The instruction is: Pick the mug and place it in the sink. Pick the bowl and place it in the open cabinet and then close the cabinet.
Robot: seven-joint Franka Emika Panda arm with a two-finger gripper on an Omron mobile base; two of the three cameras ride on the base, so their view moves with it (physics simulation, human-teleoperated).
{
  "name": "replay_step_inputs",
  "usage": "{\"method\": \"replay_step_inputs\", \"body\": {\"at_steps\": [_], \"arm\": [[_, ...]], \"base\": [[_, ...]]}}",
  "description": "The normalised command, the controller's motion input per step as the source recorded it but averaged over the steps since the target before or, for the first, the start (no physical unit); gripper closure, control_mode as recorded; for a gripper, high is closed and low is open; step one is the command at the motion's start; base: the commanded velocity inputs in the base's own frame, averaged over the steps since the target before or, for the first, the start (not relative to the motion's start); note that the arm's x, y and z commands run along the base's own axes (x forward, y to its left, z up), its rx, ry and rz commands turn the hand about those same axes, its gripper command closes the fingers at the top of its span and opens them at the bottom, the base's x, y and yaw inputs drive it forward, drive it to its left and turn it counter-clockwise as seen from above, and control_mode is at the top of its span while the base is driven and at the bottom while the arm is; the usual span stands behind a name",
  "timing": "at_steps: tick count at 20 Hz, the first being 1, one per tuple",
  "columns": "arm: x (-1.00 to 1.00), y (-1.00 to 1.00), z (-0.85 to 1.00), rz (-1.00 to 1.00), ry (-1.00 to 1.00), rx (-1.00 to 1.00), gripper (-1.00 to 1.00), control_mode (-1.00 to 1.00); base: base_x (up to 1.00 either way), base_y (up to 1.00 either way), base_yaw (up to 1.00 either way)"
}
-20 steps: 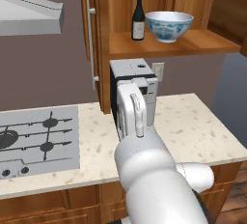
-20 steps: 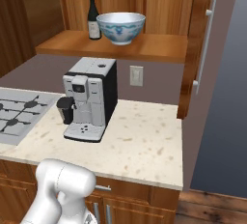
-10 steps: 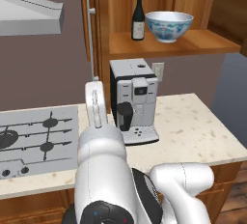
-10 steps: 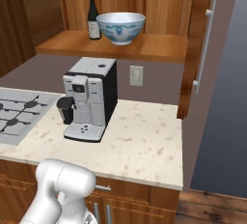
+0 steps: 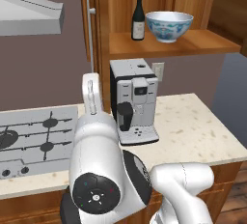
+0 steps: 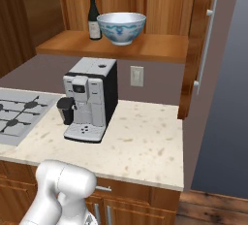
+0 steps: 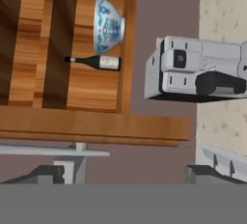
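A: What is seen from the left base view?

B: A round white bowl (image 5: 169, 25) with blue patterns is seen on the wooden shelf (image 5: 193, 46) of the cabinet (image 5: 103, 35). It is set just beside a dark bottle (image 5: 138, 18). The cabinet is made of brown wood, and a long silver handle (image 5: 89, 37) is fixed to its open door. Below, a boxy silver and black coffee machine (image 5: 134, 101) is placed on a pale speckled counter (image 5: 193, 131). A flat grey stove (image 5: 36, 138) is set into the counter. The smooth white arm (image 5: 99, 165) is seen low in front.

A: And from the right base view?

B: The same bowl (image 6: 121, 27) is seen on the shelf (image 6: 160, 47), with a pale inside. The bottle (image 6: 93, 18) is stood upright next to it. The coffee machine (image 6: 90, 98) is seen under the shelf, on the counter (image 6: 145, 146).

A: And from the hand view?

B: The picture is turned on its side. The bowl (image 7: 108, 25) is shown sideways beside the bottle (image 7: 95, 62). The coffee machine (image 7: 193, 71) is shown well apart from them. The dark fingertips (image 7: 46, 174) are seen far apart, so the jaws are spread wide and nothing is held.
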Motion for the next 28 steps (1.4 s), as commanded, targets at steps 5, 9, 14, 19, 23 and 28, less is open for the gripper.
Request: {"method": "replay_step_inputs", "body": {"at_steps": [5, 9, 14, 19, 23, 28], "arm": [[0.41, 0.0, -0.02, -0.05, 0.0, 0.0, -1.0, -1.0], [0.48, 0.0, -0.07, -0.05, 0.0, 0.0, -1.0, -1.0], [0.4, 0.0, -0.08, -0.03, 0.0, 0.0, -1.0, -1.0], [-0.05, -0.02, 0.0, -0.07, -0.09, 0.0, -1.0, -1.0], [-0.18, -0.29, 0.0, -0.18, -0.15, 0.05, -1.0, -1.0], [0.27, -0.75, 0.0, -0.15, -0.01, 0.16, -1.0, -1.0]], "base": [[0.0, 0.0, 0.0], [0.0, 0.0, 0.0], [0.0, 0.0, 0.0], [0.0, 0.0, 0.0], [0.0, 0.0, 0.0], [0.0, 0.0, 0.0]]}}
